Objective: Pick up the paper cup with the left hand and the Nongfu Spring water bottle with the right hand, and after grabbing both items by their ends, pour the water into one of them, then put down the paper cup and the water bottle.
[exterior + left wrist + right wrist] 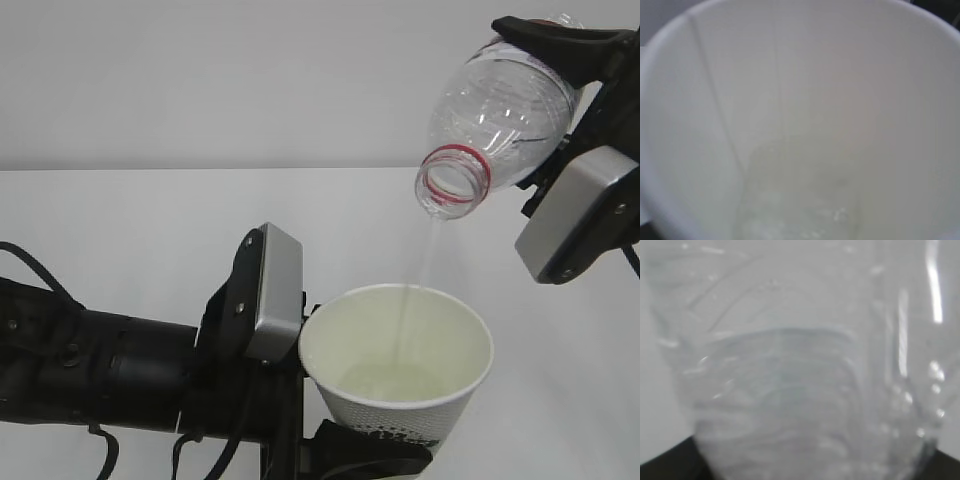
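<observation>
pouring shows only in the exterior view: the nongfu spring water bottle [497,115] is tipped mouth-down, and a thin stream of the water [418,290] falls from its red-ringed neck into the paper cup [397,357], where a shallow pool lies. the left wrist view is filled by the cup's cream-white inside [800,100], with a wall seam and wet glints at the bottom; the stream cannot be made out there. the right wrist view gives just the blurred, ribbed clear wall of the bottle [790,390] close up.

the cup's rim stands open and bare below the bottle mouth, the two apart. pale tabletop [120,220] lies bare behind and beside both.

the left hand [375,462] has its jaws clamped on the cup's lower end, the cup rising upright above them. the right hand [565,45] has its jaws clamped on the bottle's base end, the neck slanting down and away from them.
</observation>
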`<action>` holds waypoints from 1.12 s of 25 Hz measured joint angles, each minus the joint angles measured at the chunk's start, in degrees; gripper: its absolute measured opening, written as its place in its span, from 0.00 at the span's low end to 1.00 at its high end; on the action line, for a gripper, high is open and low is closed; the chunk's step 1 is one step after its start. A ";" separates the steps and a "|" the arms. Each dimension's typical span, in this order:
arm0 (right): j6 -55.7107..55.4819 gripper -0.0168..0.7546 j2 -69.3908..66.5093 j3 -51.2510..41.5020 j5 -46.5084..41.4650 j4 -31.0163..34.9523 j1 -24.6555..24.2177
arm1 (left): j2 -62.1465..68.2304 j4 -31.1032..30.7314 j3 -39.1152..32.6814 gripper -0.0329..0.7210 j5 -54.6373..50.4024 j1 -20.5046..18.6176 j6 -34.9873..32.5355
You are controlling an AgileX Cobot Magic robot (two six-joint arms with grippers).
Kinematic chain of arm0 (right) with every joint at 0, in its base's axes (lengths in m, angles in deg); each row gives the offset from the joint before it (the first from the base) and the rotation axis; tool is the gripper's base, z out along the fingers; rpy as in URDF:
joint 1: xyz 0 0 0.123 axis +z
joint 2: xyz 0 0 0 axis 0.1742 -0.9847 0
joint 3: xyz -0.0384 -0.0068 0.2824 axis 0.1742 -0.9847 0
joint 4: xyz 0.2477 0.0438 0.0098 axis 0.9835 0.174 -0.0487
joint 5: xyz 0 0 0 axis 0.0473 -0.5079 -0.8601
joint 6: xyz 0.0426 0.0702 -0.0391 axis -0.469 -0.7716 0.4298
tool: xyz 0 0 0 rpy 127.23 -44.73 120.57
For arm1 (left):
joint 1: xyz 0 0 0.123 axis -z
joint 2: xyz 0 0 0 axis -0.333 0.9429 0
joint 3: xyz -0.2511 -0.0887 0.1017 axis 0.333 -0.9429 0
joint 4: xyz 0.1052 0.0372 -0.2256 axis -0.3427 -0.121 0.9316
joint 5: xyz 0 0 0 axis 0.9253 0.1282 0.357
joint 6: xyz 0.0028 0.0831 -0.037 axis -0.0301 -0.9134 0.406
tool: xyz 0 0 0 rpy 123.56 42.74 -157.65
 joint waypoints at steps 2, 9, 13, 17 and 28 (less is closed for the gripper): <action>0.00 0.62 0.00 0.00 0.00 0.00 0.00 | 0.00 0.00 0.00 0.70 0.00 0.00 0.00; 0.00 0.62 0.00 0.00 0.00 0.00 0.00 | 0.00 0.00 0.00 0.70 0.00 0.00 0.00; 0.00 0.62 0.00 0.00 0.10 0.00 0.00 | 0.00 0.00 0.00 0.70 0.00 0.00 0.00; 0.00 0.62 0.00 0.00 0.10 0.00 0.00 | 0.00 0.00 0.00 0.70 0.00 0.00 0.00; 0.00 0.62 0.00 0.00 0.10 0.00 0.00 | 0.00 1.53 0.00 0.70 0.00 0.00 0.00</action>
